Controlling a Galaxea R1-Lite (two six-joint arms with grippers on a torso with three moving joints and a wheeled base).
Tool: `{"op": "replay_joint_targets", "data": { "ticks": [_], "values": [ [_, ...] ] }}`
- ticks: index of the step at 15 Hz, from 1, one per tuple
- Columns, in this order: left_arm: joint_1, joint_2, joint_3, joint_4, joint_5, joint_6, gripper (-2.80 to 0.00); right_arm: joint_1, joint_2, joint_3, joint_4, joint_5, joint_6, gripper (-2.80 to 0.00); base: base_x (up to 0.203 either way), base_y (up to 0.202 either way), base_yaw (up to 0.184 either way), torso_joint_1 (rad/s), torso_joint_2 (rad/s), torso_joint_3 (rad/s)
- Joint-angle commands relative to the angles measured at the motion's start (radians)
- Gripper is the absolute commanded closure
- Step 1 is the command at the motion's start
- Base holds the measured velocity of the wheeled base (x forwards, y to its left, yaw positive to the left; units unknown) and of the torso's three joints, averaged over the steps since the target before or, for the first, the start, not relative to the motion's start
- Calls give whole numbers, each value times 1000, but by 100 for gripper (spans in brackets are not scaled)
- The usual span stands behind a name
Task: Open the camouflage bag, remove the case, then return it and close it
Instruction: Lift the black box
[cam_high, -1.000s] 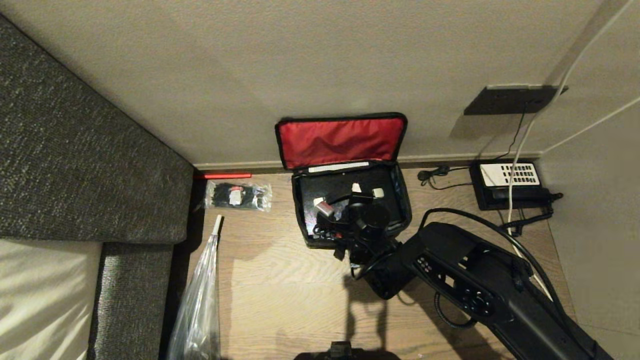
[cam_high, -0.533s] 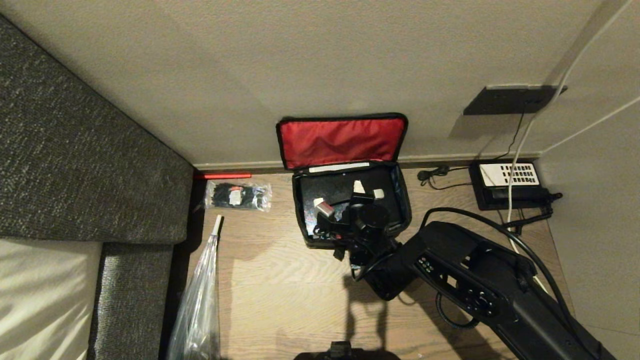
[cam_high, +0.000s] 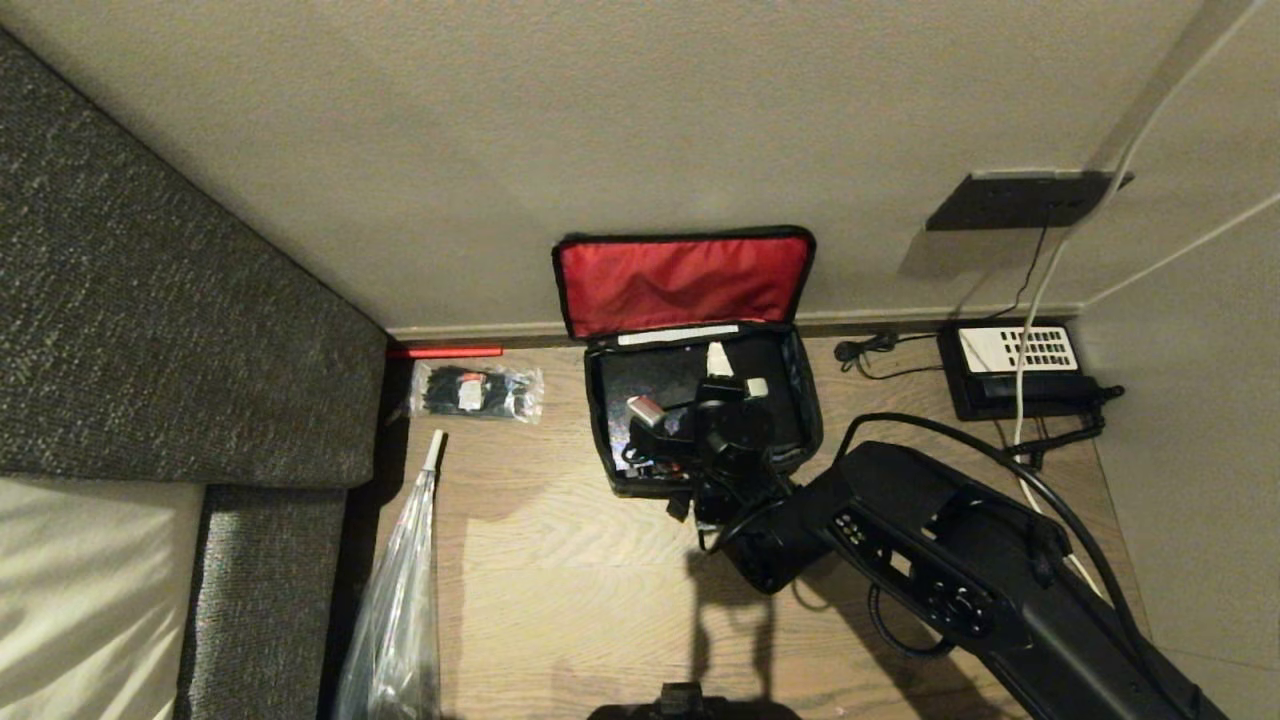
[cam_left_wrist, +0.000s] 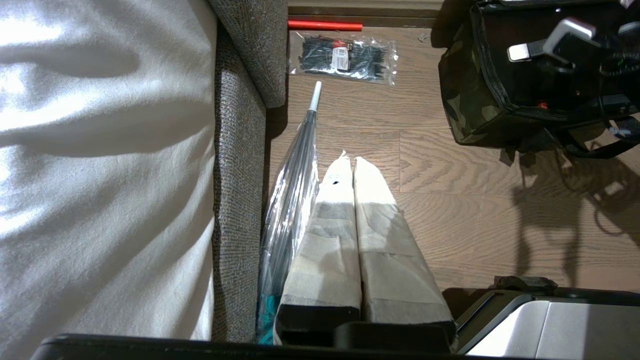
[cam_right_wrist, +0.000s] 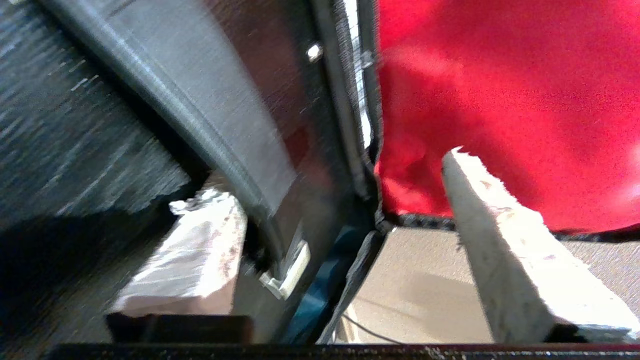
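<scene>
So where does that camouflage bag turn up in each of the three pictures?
Head view: camouflage bag at centre against the wall, lid up, right gripper over it.
Left wrist view: its camouflage side at the upper right.
Right wrist view: only the rim up close, with its red lining.
Shared landmark: the red lining shows in head and right wrist views.

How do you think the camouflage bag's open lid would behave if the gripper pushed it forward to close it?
The lid would probably flop rather than swing stiffly: its red lining is wrinkled, soft fabric. It leans on the wall, so a push should tip it over the case inside the camouflage bag.
</scene>
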Motion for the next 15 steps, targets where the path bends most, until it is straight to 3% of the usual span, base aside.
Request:
{"op": "replay_joint_targets", "data": {
  "ticks": [1, 10, 11, 15],
  "values": [
    [0, -2, 3, 0, 1, 0, 0, -9, 15, -50, 14, -3, -13, -280, 0, 0, 0, 0, 0, 0],
    [0, -2, 3, 0, 1, 0, 0, -22, 30, -88, 25, 6, -15, -280, 0, 0, 0, 0, 0, 0],
    [0, -2, 3, 0, 1, 0, 0, -22, 32, -88, 24, 7, -13, 0, 0, 0, 0, 0, 0, 0],
    [0, -3, 3, 0, 1, 0, 0, -22, 35, -90, 17, 10, -10, 0, 0, 0, 0, 0, 0, 0]
  ]
}}
